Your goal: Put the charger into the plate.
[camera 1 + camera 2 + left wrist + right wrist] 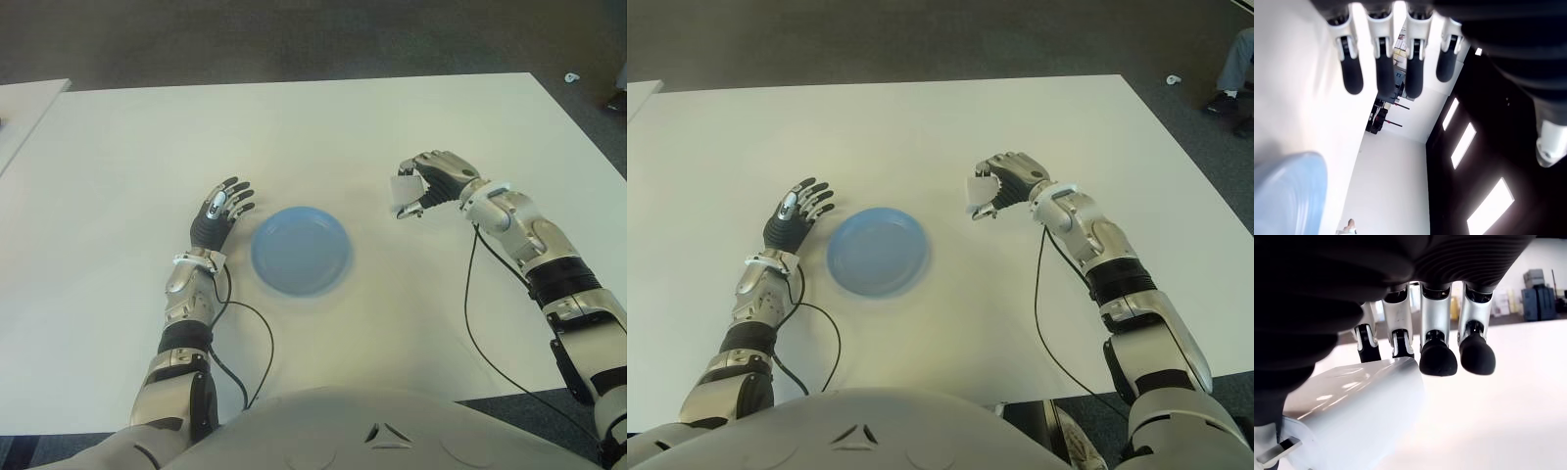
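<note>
A round blue plate (pixel 300 250) lies on the white table (pixel 313 127) in front of me. To its right, my right hand (pixel 423 186) is curled around a small white charger (pixel 405 189), held just above the table. In the right wrist view the charger (pixel 1352 416) is a white block with metal prongs, pressed between thumb and fingers (pixel 1437 357). My left hand (pixel 220 211) shows just left of the plate, fingers straight and holding nothing; its wrist view shows the plate's rim (pixel 1288 196).
Black cables (pixel 475 294) run from both wrists across the table toward my body. Another white table edge (pixel 24 108) shows at the far left. A person's shoe (pixel 1220 103) is on the floor at the far right.
</note>
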You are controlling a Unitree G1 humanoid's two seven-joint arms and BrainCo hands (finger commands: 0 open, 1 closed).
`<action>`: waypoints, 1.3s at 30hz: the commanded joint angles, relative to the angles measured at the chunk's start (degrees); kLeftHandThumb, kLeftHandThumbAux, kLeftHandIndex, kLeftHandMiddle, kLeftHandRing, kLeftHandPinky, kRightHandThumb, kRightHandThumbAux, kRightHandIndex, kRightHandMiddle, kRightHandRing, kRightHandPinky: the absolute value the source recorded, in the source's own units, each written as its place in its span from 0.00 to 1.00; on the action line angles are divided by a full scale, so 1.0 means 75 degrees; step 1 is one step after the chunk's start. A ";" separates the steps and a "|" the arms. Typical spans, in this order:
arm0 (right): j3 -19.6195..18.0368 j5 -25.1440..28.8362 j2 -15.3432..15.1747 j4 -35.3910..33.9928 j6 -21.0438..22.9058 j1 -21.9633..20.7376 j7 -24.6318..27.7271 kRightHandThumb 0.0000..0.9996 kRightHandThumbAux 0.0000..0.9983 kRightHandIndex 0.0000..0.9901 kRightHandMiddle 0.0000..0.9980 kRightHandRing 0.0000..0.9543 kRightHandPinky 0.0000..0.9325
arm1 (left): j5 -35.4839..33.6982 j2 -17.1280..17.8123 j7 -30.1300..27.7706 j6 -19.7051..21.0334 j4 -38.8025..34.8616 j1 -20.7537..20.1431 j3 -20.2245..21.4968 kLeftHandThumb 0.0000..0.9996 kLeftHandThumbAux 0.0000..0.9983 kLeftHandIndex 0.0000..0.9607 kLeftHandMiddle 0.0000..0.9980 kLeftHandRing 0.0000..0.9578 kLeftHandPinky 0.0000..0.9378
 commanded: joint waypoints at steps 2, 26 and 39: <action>-0.0269 0.0191 0.0060 -0.0682 0.0343 0.0096 0.0379 0.75 0.71 0.44 0.87 0.89 0.79 | 0.0001 -0.0147 0.0005 0.0219 0.0342 0.0163 -0.0003 0.02 0.49 0.22 0.26 0.28 0.31; -0.0262 0.0169 0.1321 -0.2352 0.1304 0.0070 0.0715 0.75 0.71 0.45 0.87 0.89 0.87 | -0.0042 -0.0241 -0.0060 0.0205 0.0736 -0.0072 0.0055 0.01 0.49 0.23 0.27 0.28 0.31; 0.0638 -0.0150 0.2600 -0.1548 0.1535 -0.0030 0.0578 0.75 0.71 0.45 0.88 0.89 0.74 | 0.0007 -0.0265 -0.0022 0.0099 0.0854 -0.0128 0.0037 0.01 0.49 0.23 0.27 0.28 0.31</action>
